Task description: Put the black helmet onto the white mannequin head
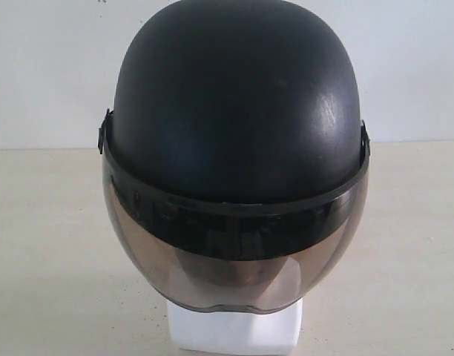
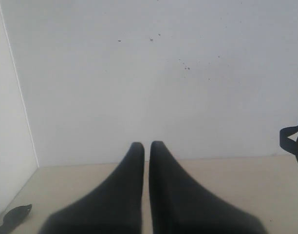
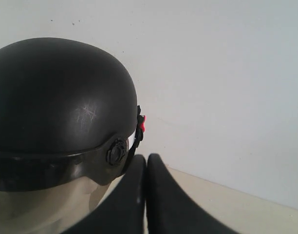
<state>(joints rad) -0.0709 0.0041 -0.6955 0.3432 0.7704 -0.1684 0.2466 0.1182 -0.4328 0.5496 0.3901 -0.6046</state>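
**Where the helmet now sits: hazards and holdings**

As the three views show the scene, entries run left to right.

1. Left fingers point(image 2: 142, 150): pressed together and holding nothing, aimed at the bare wall above the worktop. A dark strap end point(image 2: 15, 217) shows near them, with too little in view to name it. A black strap loop point(image 2: 292, 141) hangs at the far edge of that view; what it belongs to is not certain. Hazard: a sweep toward the middle could catch a loose strap and drag whatever it is fixed to.

2. Helmet point(image 1: 234, 96): seated on the head point(image 1: 234, 332) at the centre of the worktop point(image 1: 49, 245), shell level, visor point(image 1: 234, 252) down over the face. The task looks done, or nearly so. Hazard: only the narrow neck base meets the worktop and the load is top-heavy, so a side knock would probably rock or topple both. Whether the helmet is fully down cannot be told, because the visor hides the fit.

3. Right fingers point(image 3: 143, 163): closed tip to tip and empty, just beside the helmet's side pivot point(image 3: 116, 152) but apart from it. Hazard: this looks the nearest risk. A withdrawal that swings inward may clip the pivot or rim and twist the helmet off square.

Holdings: no box, bin or tray is in view. The only vessel of a kind is the helmet, which holds the head's crown, while the visor encloses the face. Nothing else can be seen inside.
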